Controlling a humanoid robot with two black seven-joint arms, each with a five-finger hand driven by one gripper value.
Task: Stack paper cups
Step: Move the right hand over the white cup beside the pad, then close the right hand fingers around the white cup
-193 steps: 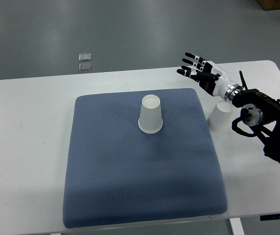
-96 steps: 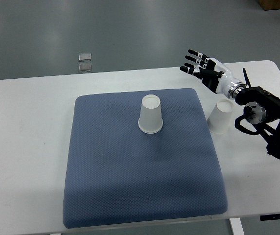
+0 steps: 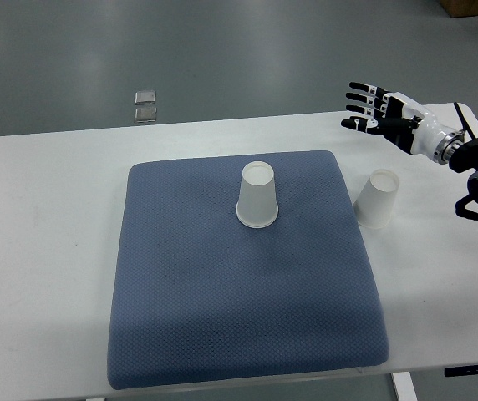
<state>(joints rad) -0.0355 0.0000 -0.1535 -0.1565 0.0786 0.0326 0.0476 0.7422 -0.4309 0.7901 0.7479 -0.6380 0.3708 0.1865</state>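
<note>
While pulling back right and up over the last second, right hand [image 3: 378, 110] now off the far-right counter [image 3: 47, 217] edge zone, fingers spread, holding nothing. Was hovering high beyond side cup [image 3: 377, 199]; now well clear of it, so no grasp made. Both cups unmoved: mat cup [image 3: 256, 195] upside down on blue mat [image 3: 239, 301], far centre; side cup upside down on bare counter, just beside mat's right edge. Stack not started. Looks like a reset or re-approach. Plenty of open mat around mat cup. Tighter by side cup: mat edge left, counter edge right. Left hand unseen.
</note>
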